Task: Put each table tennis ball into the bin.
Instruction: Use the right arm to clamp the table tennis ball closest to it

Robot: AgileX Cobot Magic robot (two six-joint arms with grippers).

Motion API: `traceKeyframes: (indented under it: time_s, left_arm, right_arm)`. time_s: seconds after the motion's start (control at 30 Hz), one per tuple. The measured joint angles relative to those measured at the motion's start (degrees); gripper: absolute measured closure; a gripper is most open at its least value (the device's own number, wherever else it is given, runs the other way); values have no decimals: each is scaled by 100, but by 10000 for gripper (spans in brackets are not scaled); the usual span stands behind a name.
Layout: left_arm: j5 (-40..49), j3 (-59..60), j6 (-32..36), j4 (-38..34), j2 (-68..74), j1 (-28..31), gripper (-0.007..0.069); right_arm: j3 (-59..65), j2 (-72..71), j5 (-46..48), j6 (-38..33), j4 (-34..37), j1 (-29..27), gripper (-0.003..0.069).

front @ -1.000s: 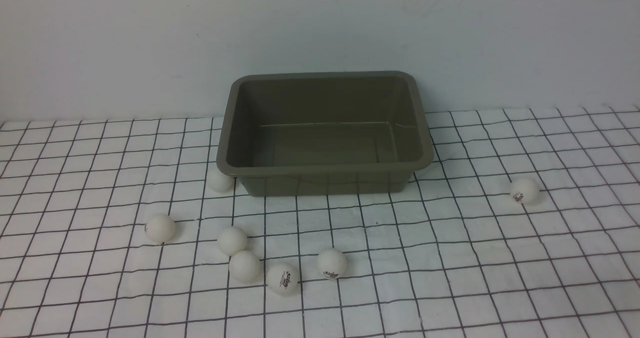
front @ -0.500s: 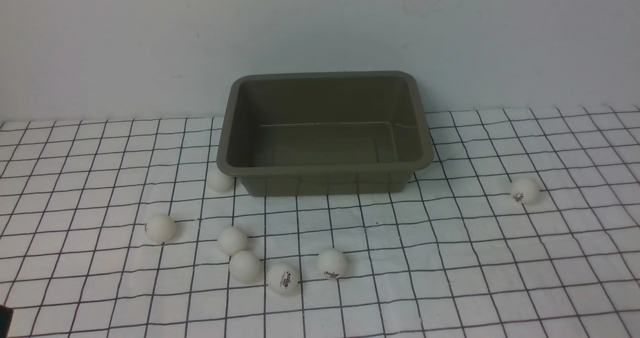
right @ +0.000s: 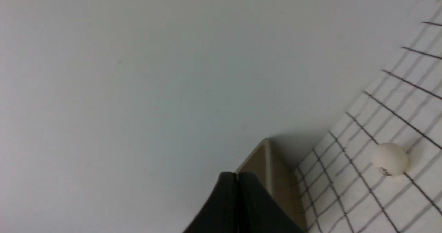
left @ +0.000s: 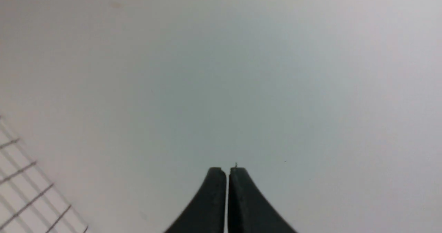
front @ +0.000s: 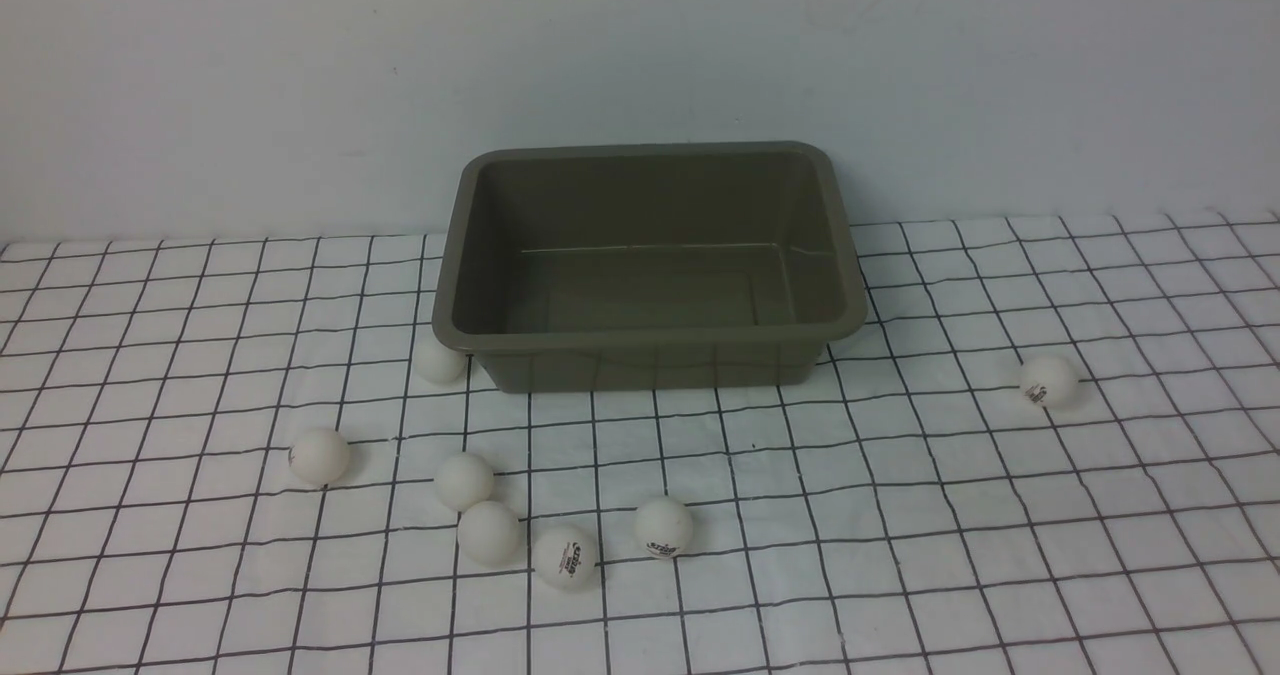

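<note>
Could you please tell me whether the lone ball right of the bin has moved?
No. The ball rests at the same spot on the checked cloth, no nearer the bin.

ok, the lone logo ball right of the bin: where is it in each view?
Front view: lone ball on the checked cloth, right of the bin, apart from it.
Left wrist view: not in it; only wall and a strip of cloth.
Right wrist view: lone ball on the cloth, apart from the bin's corner.
Shared landmark: the bin, in front and right wrist views.
</note>
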Motion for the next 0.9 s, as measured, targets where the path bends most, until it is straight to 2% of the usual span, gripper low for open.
traceKeyframes:
  time_s: [0.07,0.13,0.23,0.37,0.47,0.63,0.8,0.9]
  left_arm:
    - [-218,-69,5,399,0,0,629]
    - [-176,-422,1,1417,0,0,629]
    - [451,-1192,-270,3239,53,0,629]
    - [1282,-1941,-866,5103,490,0,629]
    - [1808,-2387,-1449,6370,1021,0,629]
    - [1885,-2705,-2040,7258,1849,0,629]
    - [1884,-2762,-2574,7528,3042,0,629]
    - [1884,-2762,-2575,7575,3428,0,629]
  right_arm:
    - [-460,367,426,-535,-36,0,676]
    - [-766,683,705,-921,-74,0,676]
    - [-1417,1606,1253,-1387,-158,0,676]
    - [-2059,2610,1681,-1469,-593,0,676]
    - [-2740,3804,2091,-1257,-1478,0,676]
    - [-3435,4950,2415,-635,-2559,0,676]
    - [-4235,6199,2504,96,-3570,0,676]
    - [-4739,6716,2504,503,-4164,0,676]
